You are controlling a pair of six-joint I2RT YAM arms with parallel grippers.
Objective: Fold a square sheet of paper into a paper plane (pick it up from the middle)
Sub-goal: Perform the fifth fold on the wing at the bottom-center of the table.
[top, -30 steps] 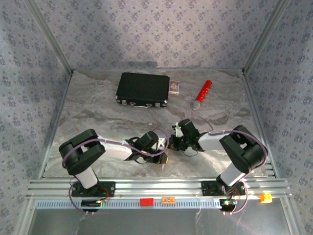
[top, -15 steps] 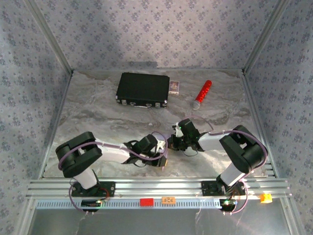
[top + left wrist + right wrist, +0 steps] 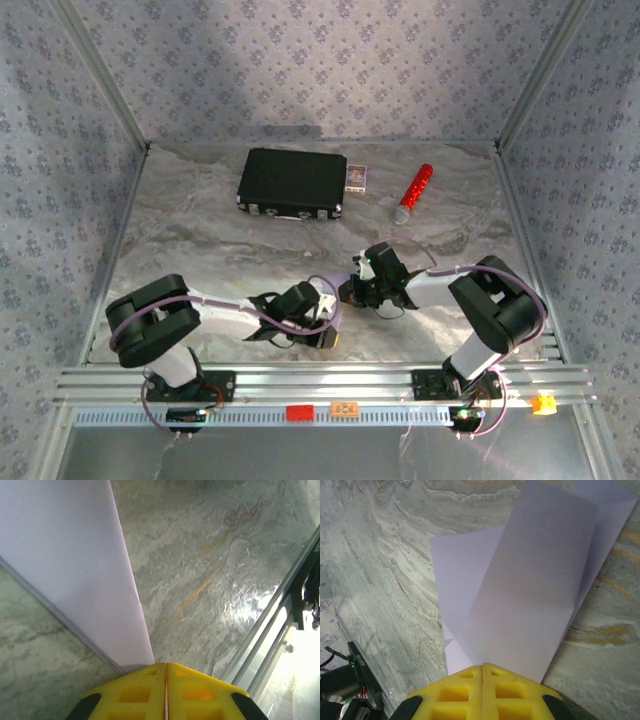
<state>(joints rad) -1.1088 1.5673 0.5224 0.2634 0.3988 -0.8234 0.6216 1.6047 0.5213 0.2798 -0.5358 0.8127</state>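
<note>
Left end effector (image 3: 166, 666): shut tight, pinching a corner of the square sheet of paper (image 3: 65, 565).
Right end effector (image 3: 482, 667): clamped on a raised flap.
Sheet: low over the tabletop (image 3: 210, 580), between both arms.
Risk: opposing pulls could tear it or skew the crease.
</note>
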